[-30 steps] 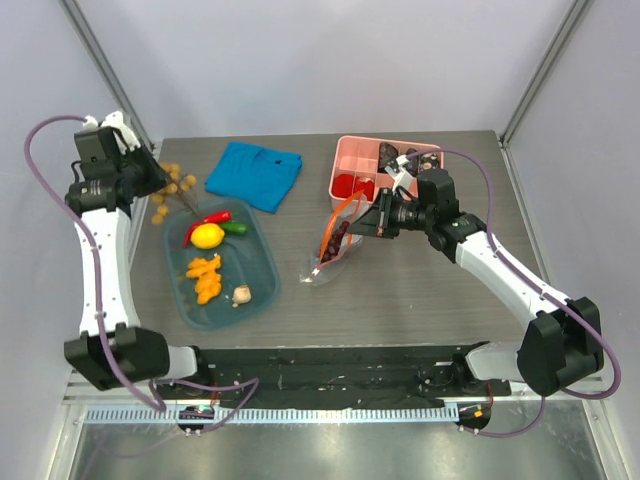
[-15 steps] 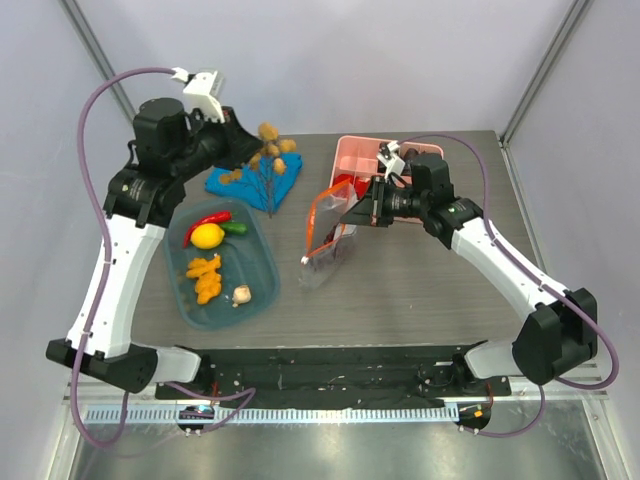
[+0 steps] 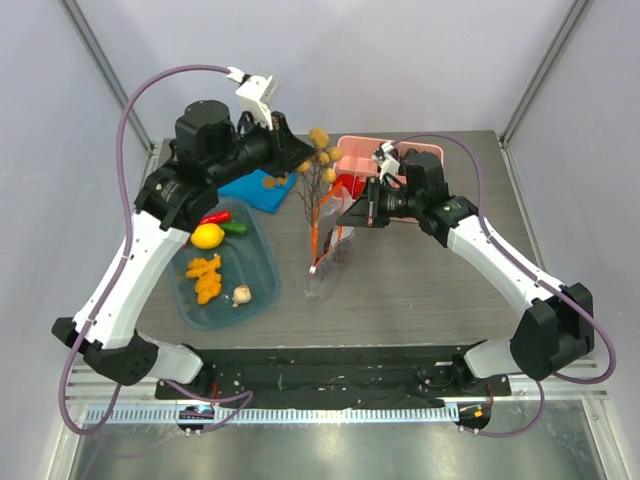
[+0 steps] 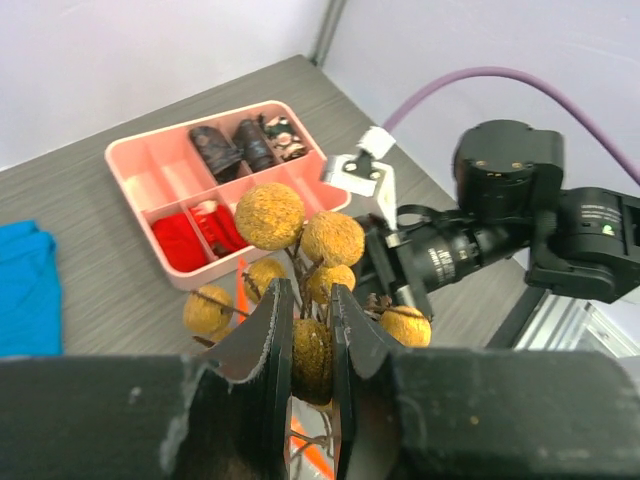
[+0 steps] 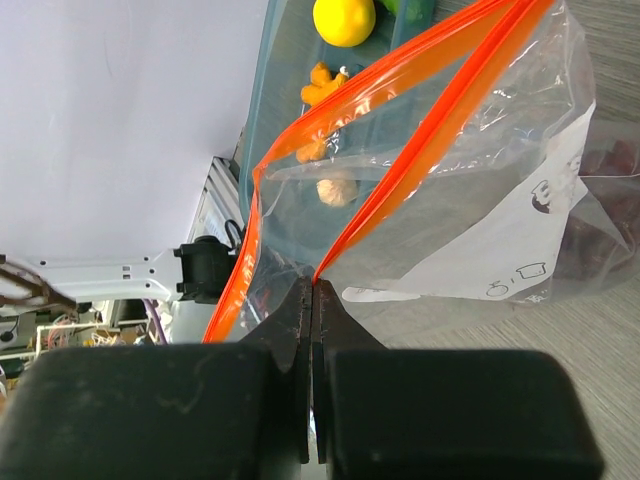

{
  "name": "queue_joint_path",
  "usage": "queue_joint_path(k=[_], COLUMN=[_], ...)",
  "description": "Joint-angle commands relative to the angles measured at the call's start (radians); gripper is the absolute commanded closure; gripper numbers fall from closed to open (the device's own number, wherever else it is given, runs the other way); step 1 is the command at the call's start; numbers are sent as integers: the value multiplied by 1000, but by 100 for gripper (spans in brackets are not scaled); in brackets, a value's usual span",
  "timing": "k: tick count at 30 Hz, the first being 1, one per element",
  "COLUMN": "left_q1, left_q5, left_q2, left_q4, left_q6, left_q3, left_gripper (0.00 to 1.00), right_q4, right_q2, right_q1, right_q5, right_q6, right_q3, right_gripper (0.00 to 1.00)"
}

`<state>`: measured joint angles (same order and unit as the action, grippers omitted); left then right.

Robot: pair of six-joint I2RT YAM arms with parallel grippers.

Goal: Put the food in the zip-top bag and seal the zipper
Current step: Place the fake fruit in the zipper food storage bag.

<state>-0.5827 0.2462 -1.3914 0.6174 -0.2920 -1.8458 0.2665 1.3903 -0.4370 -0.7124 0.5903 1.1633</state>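
Observation:
My left gripper (image 3: 292,160) (image 4: 305,290) is shut on one ball of a bunch of tan-yellow round fruits (image 3: 318,140) (image 4: 270,215) on brown stems. The bunch hangs just above the mouth of the zip-top bag (image 3: 325,255) (image 5: 480,200). My right gripper (image 3: 352,215) (image 5: 312,285) is shut on one lip of the bag at the orange zipper (image 3: 313,238) (image 5: 400,180) and holds the mouth up and open. More food lies in the teal tub (image 3: 258,262): a lemon (image 3: 207,236), red chili (image 3: 215,217), orange pieces (image 3: 205,278) and garlic (image 3: 241,294).
A pink divided box (image 3: 352,158) (image 4: 140,165) with dark and red items stands at the back, right behind the bag. A blue cloth (image 3: 250,190) lies at the back left, under my left arm. The right arm reaches in from the right.
My left arm has swung from the far left across the tub to the bag, carrying the fruit bunch. The right gripper has pulled the bag's mouth upright and open.

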Motion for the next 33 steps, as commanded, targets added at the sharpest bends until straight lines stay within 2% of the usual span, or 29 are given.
queue_joint_path(k=[1, 4, 10, 19, 26, 29, 31, 33], left_q1=[-69, -98, -129, -189, -195, -187, -168, -129], left_q5=[-30, -36, -88, -78, -122, -169, -147, -90], left_q2=[-30, -40, -20, 40, -17, -78, -95, -68], left_q4=[-120, -136, -183, -130, -30, 76, 152, 151], left_q6=[-13, -4, 19, 13, 43, 68, 68, 79], left_q3=[22, 63, 252, 460, 473, 422, 376, 376], left_gripper=[100, 100, 100, 100, 100, 100, 100, 100], right_q4=[-43, -41, -26, -27, -23, 5, 30, 40], right_q2=[-5, -11, -31, -39, -53, -63, -74, -85], right_q1=[-8, -8, -8, -8, -8, -9, -8, -8], right_q5=[-5, -5, -2, -2, -1, 7, 16, 22], right_q6=[2, -4, -20, -23, -40, -75, -104, -113], right_q3=[42, 44, 39, 29, 19, 25, 30, 23], right_gripper=[99, 99, 99, 99, 99, 99, 99, 99])
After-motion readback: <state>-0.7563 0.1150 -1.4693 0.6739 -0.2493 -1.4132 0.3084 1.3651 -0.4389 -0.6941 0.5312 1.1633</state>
